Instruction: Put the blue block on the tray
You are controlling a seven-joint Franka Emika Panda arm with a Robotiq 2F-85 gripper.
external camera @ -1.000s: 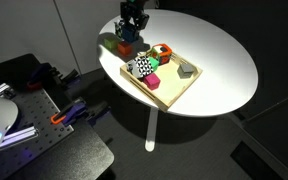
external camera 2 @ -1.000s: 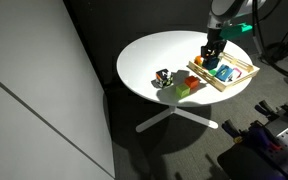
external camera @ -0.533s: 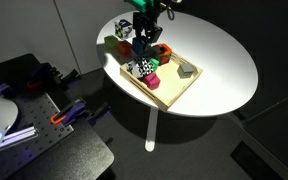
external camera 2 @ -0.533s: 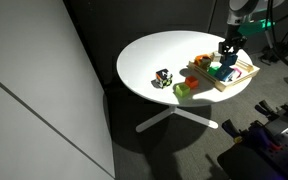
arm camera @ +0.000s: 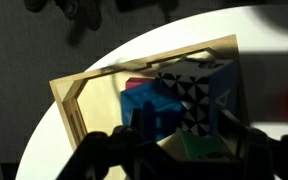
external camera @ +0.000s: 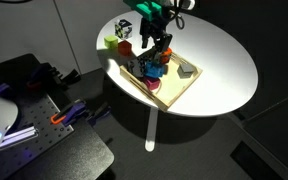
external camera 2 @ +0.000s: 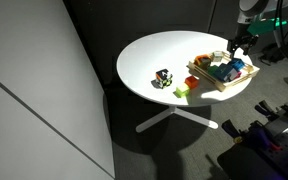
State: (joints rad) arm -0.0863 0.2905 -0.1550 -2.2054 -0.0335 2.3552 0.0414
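The blue block (arm camera: 142,106) is dropping into the light wooden tray (arm camera: 76,98), next to a black-and-white patterned cube (arm camera: 196,92). It shows among the tray's other blocks in both exterior views (external camera: 155,68) (external camera 2: 227,72). My gripper (arm camera: 184,155) hangs just above the tray (external camera: 176,96) with its dark fingers spread wide. A green piece lying below shows between them. The gripper appears over the tray in both exterior views (external camera: 160,47) (external camera 2: 237,50). The blue block is not between the fingers.
A green block (external camera: 111,43), an orange block (external camera 2: 191,85) and a small black-and-white object (external camera 2: 164,77) sit on the round white table (external camera: 224,60) outside the tray. A grey piece (external camera: 187,70) and a pink block (external camera: 154,80) lie in the tray.
My gripper moved from the tray's far corner across over the tray and kept its height. The blue block is now falling towards the tray, apart from the fingers.
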